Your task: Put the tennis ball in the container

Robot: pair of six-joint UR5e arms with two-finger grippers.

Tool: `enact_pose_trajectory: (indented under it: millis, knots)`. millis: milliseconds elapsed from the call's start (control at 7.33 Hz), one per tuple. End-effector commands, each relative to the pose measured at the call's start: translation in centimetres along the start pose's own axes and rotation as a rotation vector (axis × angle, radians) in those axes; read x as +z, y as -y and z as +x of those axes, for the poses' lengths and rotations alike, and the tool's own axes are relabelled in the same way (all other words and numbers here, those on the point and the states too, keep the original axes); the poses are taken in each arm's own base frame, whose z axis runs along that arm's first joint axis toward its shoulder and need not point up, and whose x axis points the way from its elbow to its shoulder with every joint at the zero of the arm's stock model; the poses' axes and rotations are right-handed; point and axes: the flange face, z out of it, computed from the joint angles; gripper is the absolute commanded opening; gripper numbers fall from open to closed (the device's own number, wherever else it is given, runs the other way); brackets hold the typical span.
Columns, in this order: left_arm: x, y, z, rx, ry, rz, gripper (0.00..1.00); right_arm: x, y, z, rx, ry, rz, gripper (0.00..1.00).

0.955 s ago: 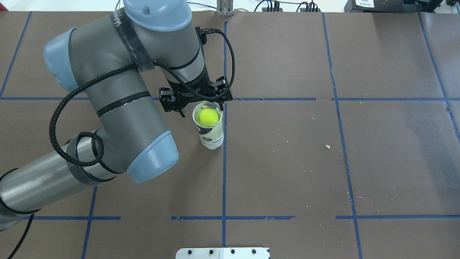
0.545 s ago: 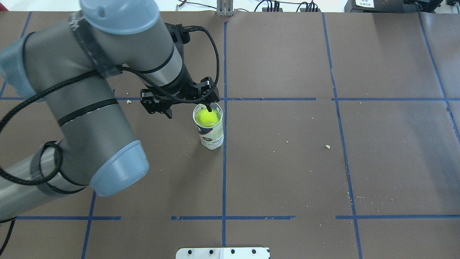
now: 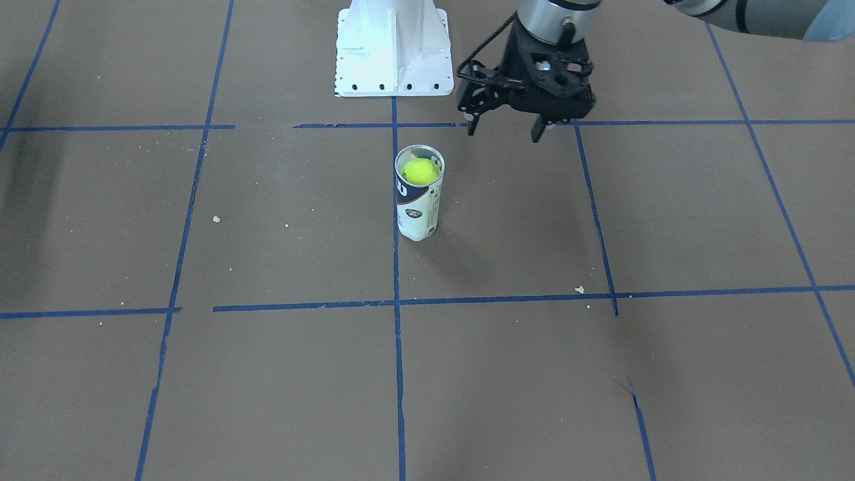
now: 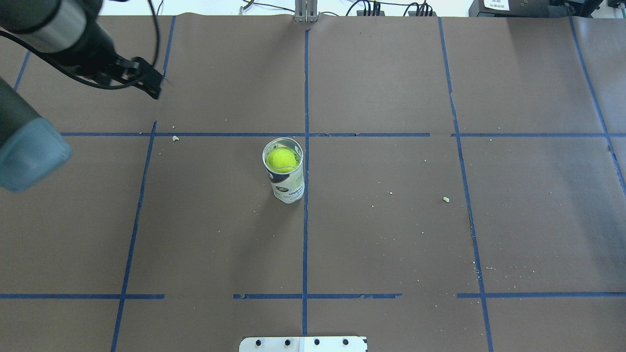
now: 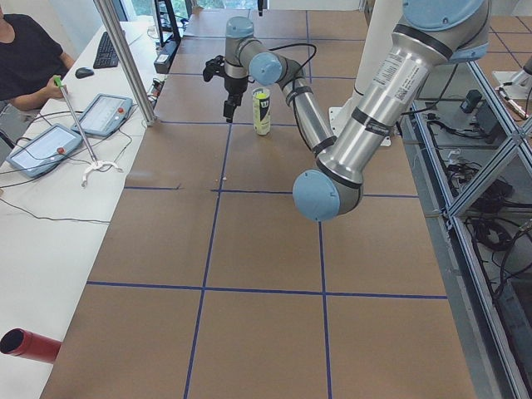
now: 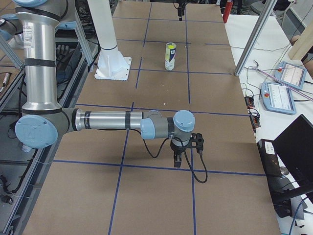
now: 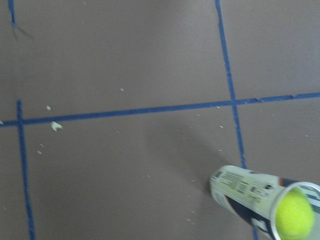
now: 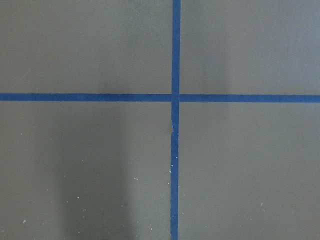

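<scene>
The worktop is covered in brown paper and split into big squares by blue tape lines. The left arm reaches out over it, bent at the elbow. The right arm stretches low across the end of the worktop on the robot's right, far from the task's things. A white pedestal stands on the robot's side, near the middle.

The left tool hangs in the air above the worktop, pointing down. Its two fingers are spread wide and hold nothing. It is off to the robot's left of the can, well apart from it and touching nothing. The right tool also points down over bare paper near a crossing of tape lines. It is spread wide and holds nothing.

The can stands upright by itself, near the middle of the worktop, just beside one long tape line. It is whitish with a dark blue band and its top has no lid.

The ball sits inside the can, just below the rim, bright yellow-green and plain to see through the mouth.

A few pale crumbs lie scattered on the paper.
</scene>
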Motion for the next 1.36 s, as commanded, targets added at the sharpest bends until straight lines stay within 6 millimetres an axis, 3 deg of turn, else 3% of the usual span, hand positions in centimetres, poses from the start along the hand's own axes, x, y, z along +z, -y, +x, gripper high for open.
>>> enact_pose_trajectory:
  millis: [0, 136, 273, 409, 545, 682, 818, 1227]
  knots:
    - [0.9, -0.8, -16.6, 0.122, 0.079, -0.031, 1.0, 0.0, 0.0, 0.0, 0.0, 0.0, 0.0, 1.0]
    - [1.7, -2.4, -24.5, 0.135, 0.12, -0.052, 1.0, 0.0, 0.0, 0.0, 0.0, 0.0, 0.0, 1.0]
    - [3.2, -5.3, -30.0, 0.129, 0.146, -0.092, 1.0, 0.0, 0.0, 0.0, 0.0, 0.0, 0.0, 1.0]
    - [3.2, -6.4, -36.8, 0.05, 0.169, -0.094, 1.0, 0.0, 0.0, 0.0, 0.0, 0.0, 0.0, 1.0]
    - [4.4, -8.2, -41.9, -0.035, 0.179, -0.124, 1.0, 0.0, 0.0, 0.0, 0.0, 0.0, 0.0, 1.0]
    - [6.6, -12.5, -45.4, -0.102, 0.178, -0.177, 1.0, 0.0, 0.0, 0.0, 0.0, 0.0, 0.0, 1.0]
    - [7.3, -15.6, -46.6, -0.126, 0.122, -0.162, 1.0, 0.0, 0.0, 0.0, 0.0, 0.0, 0.0, 1.0]
    - [7.8, -16.3, -46.6, -0.164, 0.033, -0.169, 1.0, 0.0, 0.0, 0.0, 0.0, 0.0, 0.0, 1.0]
